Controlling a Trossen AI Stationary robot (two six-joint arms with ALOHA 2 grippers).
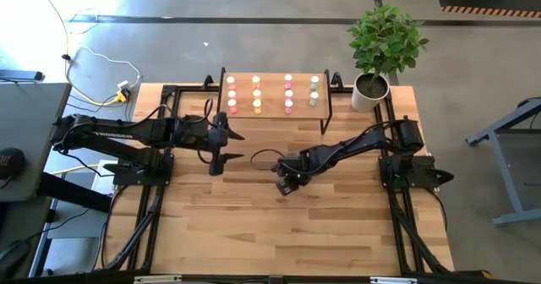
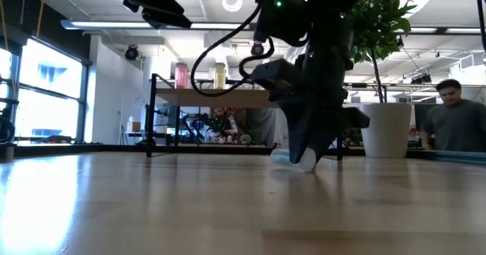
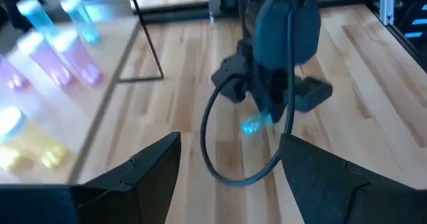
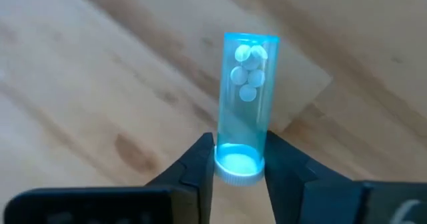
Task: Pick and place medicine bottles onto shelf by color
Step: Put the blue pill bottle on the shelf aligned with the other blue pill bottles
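Note:
A clear pale blue-green medicine bottle (image 4: 247, 97) with white pills inside lies on its side on the wooden tabletop, near the middle. My right gripper (image 4: 239, 164) is shut on it; the low view shows that gripper (image 2: 304, 161) reaching down to the table. The shelf (image 1: 325, 106) stands at the far edge on thin black legs, with rows of red, yellow, pink and pale green bottles (image 1: 256, 94) upright on it. My left gripper (image 1: 232, 146) hovers open left of the shelf's near corner, holding nothing. My right gripper pinches the bottle's cap end (image 4: 238, 159) between its two fingers, one on each side. The fingers come steeply from above, slanting down. The bottle lies on the table, its other end (image 4: 250, 41) pointing away from the fingers.
A potted plant in a white pot (image 1: 370, 91) stands at the far right corner beside the shelf. Black frame rails (image 1: 397, 208) run along the table's left and right sides. Bare wood (image 1: 279, 233) stretches toward the near edge. A person (image 2: 456, 118) stands in the room behind.

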